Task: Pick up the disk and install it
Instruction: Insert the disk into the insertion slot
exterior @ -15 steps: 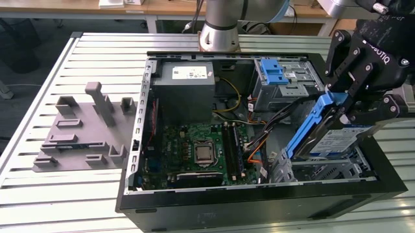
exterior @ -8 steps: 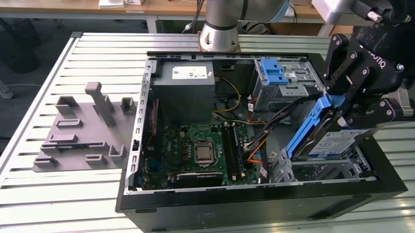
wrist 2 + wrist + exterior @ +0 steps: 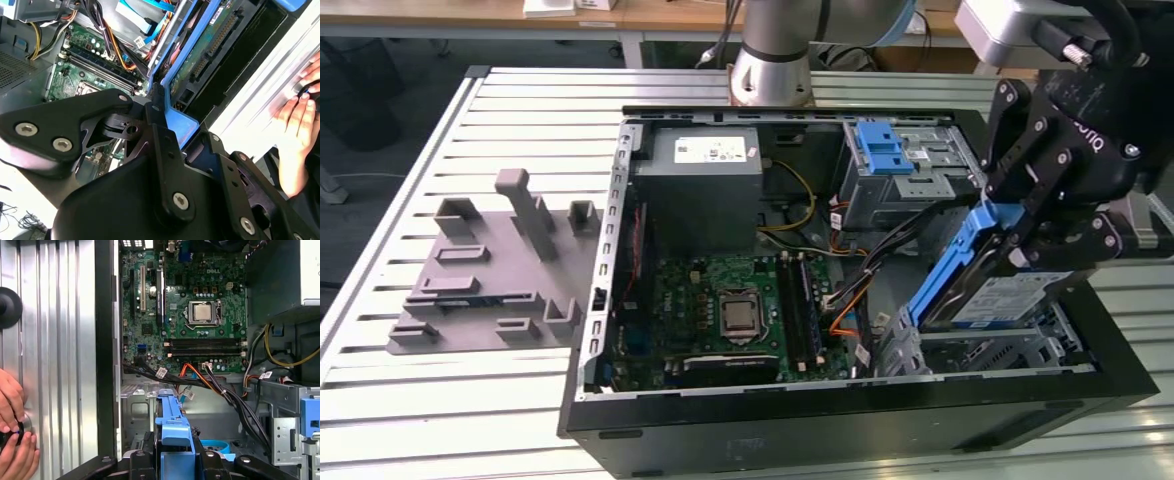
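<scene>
Clamping the tilted disk [image 3: 1003,297], the gripper [image 3: 1023,252] hangs over the computer case [image 3: 854,425], three o'clock of the motherboard [image 3: 707,285], exterior view.

- You are looking at a ribbed silver metal tabletop [image 3: 400,400], with its long slats running across the exterior view.
- A dull grey-blue floor [image 3: 454,50] is showing beyond it at the exterior view's left.
- A pale wooden desk [image 3: 667,18] is standing along the far side, resting on a white leg [image 3: 630,48].
- Bright, even light is glinting off the slats.
</scene>
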Robot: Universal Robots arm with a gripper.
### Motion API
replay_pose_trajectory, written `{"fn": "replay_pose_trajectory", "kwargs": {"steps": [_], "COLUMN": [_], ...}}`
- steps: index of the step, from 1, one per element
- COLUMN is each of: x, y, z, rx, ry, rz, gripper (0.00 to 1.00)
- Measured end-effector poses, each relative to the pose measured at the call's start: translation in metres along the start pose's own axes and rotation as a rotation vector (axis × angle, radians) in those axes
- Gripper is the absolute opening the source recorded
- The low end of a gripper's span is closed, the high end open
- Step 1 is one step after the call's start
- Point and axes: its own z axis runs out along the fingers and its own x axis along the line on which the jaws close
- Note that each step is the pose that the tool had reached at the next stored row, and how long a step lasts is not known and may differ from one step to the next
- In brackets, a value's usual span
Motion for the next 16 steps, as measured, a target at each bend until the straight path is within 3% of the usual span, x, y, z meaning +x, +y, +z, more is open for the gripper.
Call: {"fn": "replay_pose_trajectory", "kwargs": {"steps": [16], "x": [0.0003], "y": [-0.0004], "z": [0.0153], "rx": [0.0000], "ry": [-0.0001], "rz": [0.000], "gripper": [0.36]}}
